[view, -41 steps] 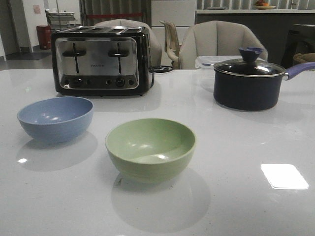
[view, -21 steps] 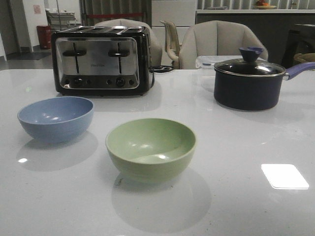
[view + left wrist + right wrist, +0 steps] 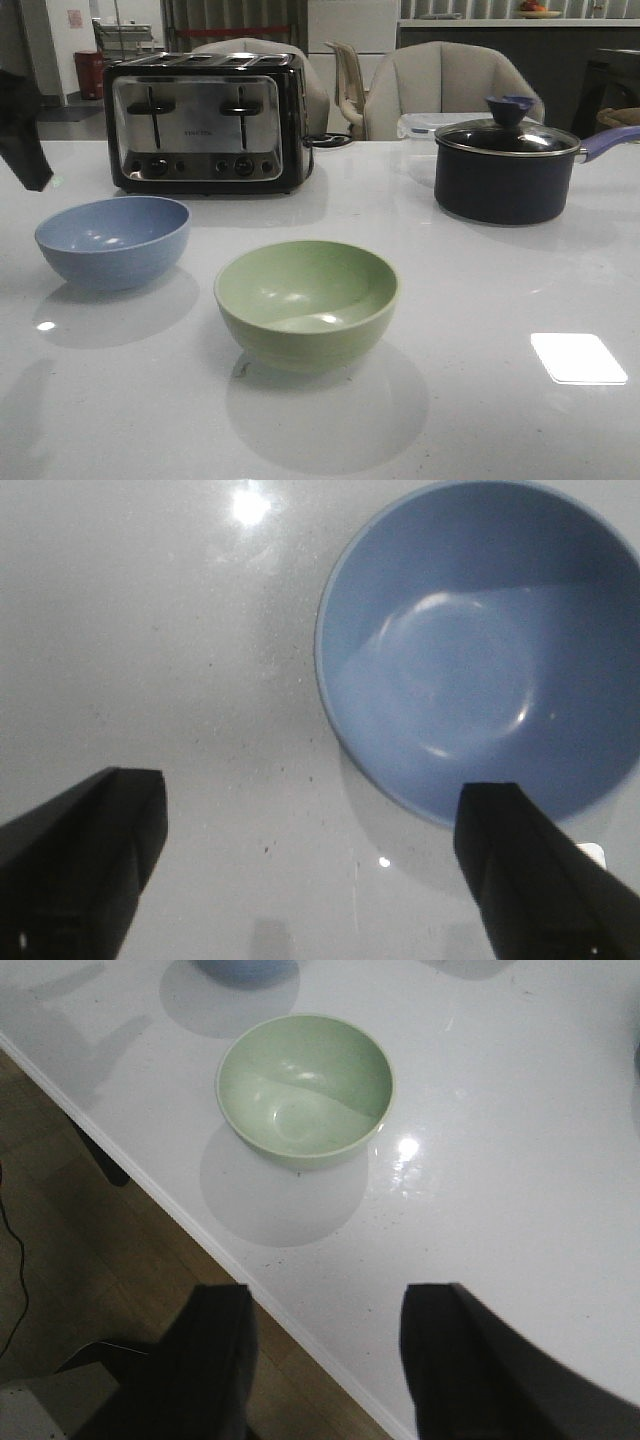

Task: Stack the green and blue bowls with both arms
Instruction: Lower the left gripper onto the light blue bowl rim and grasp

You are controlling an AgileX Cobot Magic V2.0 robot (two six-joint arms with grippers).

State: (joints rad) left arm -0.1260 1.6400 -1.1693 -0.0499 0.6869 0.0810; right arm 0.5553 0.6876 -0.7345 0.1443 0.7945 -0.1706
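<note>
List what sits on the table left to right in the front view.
blue bowl → toaster → green bowl → saucepan

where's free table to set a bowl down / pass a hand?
Bare patches: in front of the saucepan, right of the green bowl; the strip between toaster and saucepan. Tighter on the left: blue bowl sits close before the toaster, left gripper open above it.
</note>
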